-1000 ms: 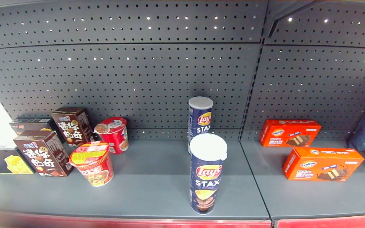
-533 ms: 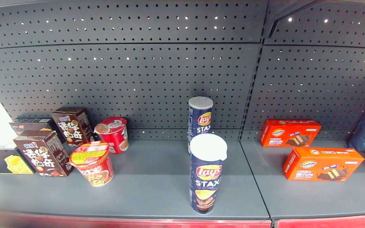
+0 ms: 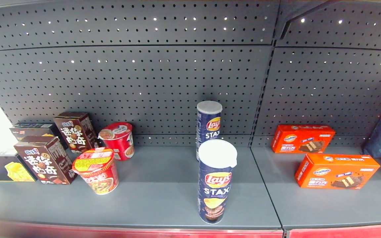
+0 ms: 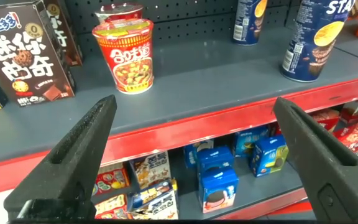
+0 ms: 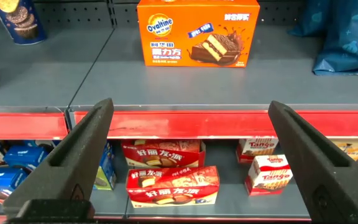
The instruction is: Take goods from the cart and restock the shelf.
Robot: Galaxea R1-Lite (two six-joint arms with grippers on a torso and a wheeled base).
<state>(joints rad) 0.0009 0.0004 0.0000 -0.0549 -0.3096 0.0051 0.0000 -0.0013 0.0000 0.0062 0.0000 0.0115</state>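
Head view: on the shelf two chip cans stand in the middle, the near can in front of the far can. A noodle cup and a brown box are on the left, an orange box on the right.

Left wrist view: the left gripper gapes wide, empty, before the shelf's red edge.

Right wrist view: the right gripper is equally wide and empty, facing the orange box.

Ahead of the left gripper, the near chip can and far chip can lose their tops to the edge (the brown box is clipped too). Beyond the right gripper, the blue bag is cropped.
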